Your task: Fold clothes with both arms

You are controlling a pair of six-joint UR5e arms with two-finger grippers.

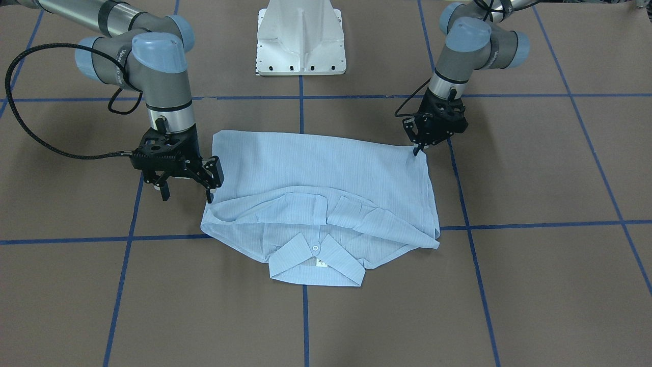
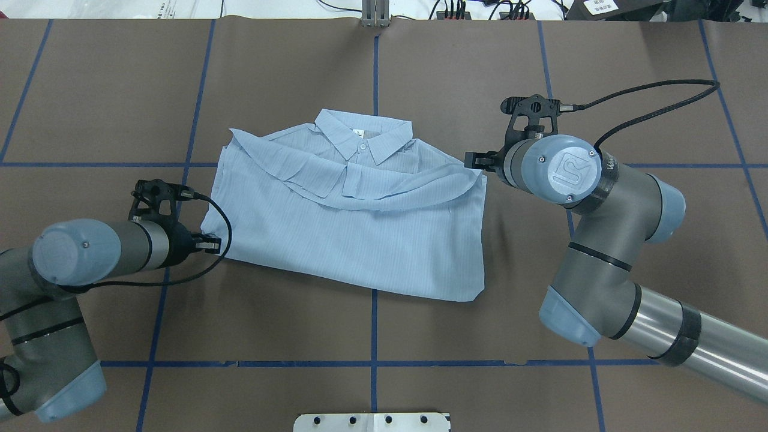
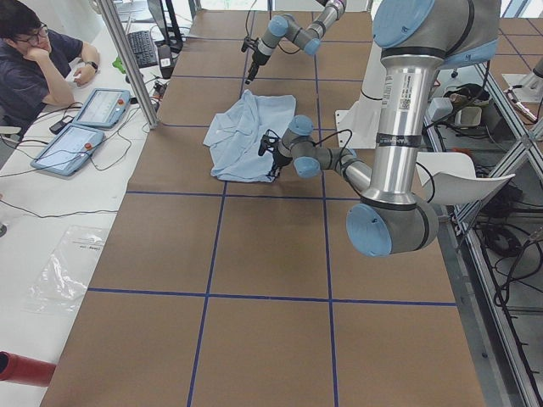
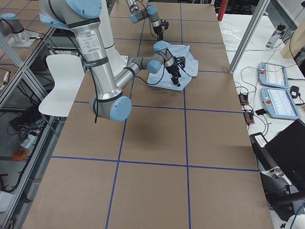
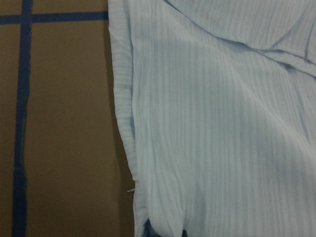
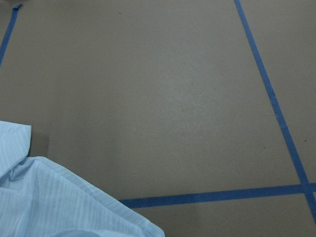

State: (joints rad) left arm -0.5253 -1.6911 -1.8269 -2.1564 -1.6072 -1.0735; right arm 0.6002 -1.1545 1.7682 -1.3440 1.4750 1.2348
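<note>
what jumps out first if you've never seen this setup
The light-blue shirt, folded into a block with its collar showing, lies in the middle of the brown, blue-taped table. The left gripper is shut on one of its corners on the robot's side, while the right gripper hangs open at the opposite edge.

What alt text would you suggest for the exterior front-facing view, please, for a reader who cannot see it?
A light-blue shirt lies folded, collar toward the camera, on a brown table gridded with blue tape. The robot's left tool, on the view's right, is shut on the shirt's far corner; its right tool hangs open at the opposite edge.
</note>
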